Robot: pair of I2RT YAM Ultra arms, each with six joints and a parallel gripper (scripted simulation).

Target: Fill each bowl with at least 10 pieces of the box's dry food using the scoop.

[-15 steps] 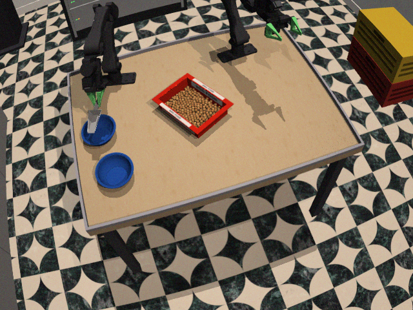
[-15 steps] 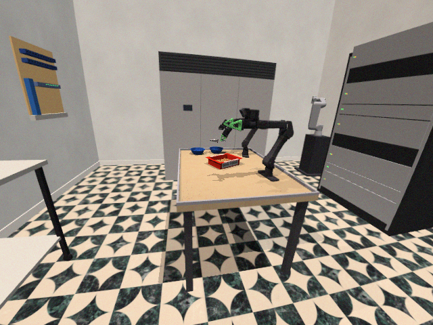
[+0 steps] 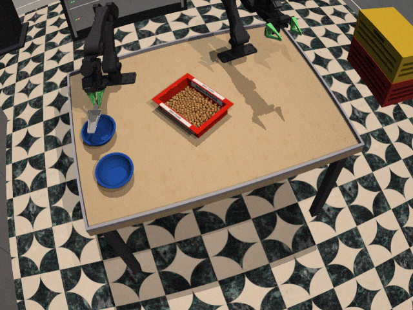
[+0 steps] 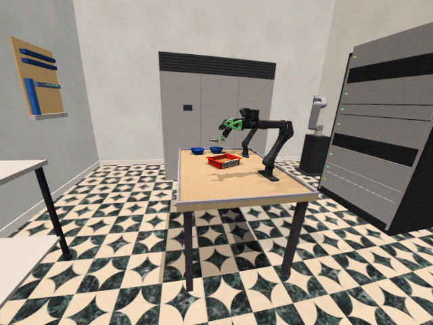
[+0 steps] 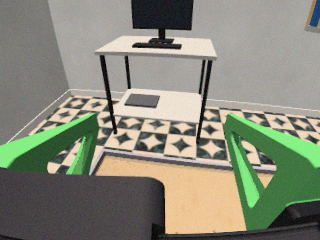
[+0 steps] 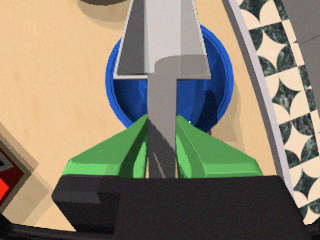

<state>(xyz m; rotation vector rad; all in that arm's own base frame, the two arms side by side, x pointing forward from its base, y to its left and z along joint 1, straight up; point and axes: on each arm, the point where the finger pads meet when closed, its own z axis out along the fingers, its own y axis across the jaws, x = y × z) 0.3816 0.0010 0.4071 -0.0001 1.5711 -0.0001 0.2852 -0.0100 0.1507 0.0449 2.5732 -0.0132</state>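
My right gripper is shut on the handle of the grey metal scoop, which hangs above the far blue bowl. In the right wrist view the scoop looks empty and points over that bowl. The near blue bowl also looks empty. The red box full of brown dry food sits flat mid-table. My left gripper is open and empty, raised over the table's far right corner; its green fingers show in the left wrist view.
The two arm bases stand at the table's back edge. A raised grey rim runs round the table. Yellow and red crates stand on the floor to the right, off the table.
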